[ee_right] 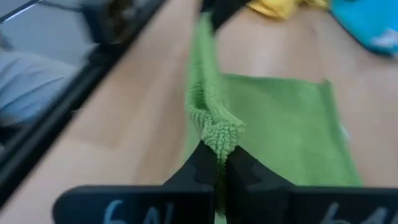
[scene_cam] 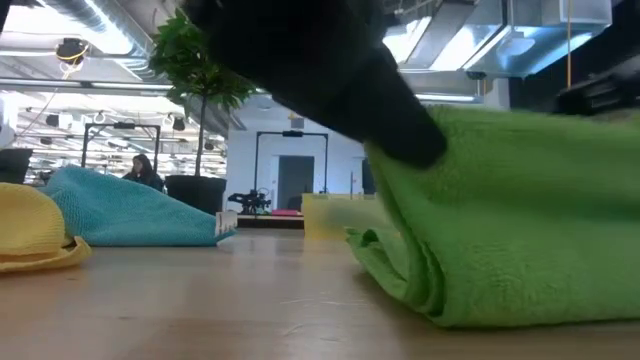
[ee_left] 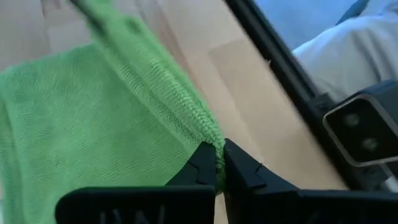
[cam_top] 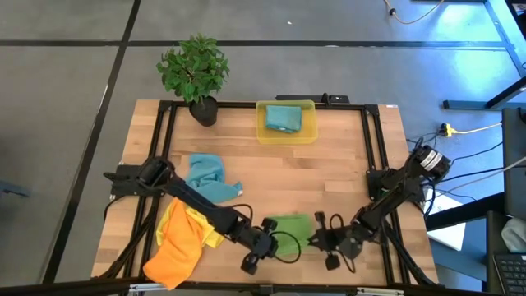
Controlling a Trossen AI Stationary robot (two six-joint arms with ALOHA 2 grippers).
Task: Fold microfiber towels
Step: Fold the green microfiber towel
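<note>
A green microfiber towel (cam_top: pixel 289 228) lies near the table's front edge, between my two grippers. In the low view the green towel (scene_cam: pixel 500 230) shows doubled over, with layers at its lower edge. My left gripper (cam_top: pixel 274 240) is shut on its left near corner and my right gripper (cam_top: pixel 320 238) on its right near corner. A teal-blue towel (cam_top: pixel 205 177) lies crumpled at mid left. An orange towel (cam_top: pixel 174 247) and a yellow towel (cam_top: pixel 201 226) lie heaped at the front left. Another teal-blue towel (cam_top: pixel 283 117) lies in the yellow bin (cam_top: pixel 306 131). My left gripper pinches the green towel's hemmed edge (ee_left: pixel 208 134) at a corner between its two fingers. That edge runs away from the fingers toward the other gripper, raised above the rest of the cloth, which lies on the wood. My right gripper pinches a bunched corner of the green towel (ee_right: pixel 217 134) between its two fingers; several layers are gathered there. The edge (ee_right: pixel 200 56) runs from the fingers toward my left gripper, standing up off the table, with the rest of the towel spread flat beside it.
A potted plant (cam_top: pixel 196 70) stands at the table's far left. A black frame rail (cam_top: pixel 263 104) runs around the table. Bare wood (cam_top: pixel 329 177) lies between the bin and the green towel.
</note>
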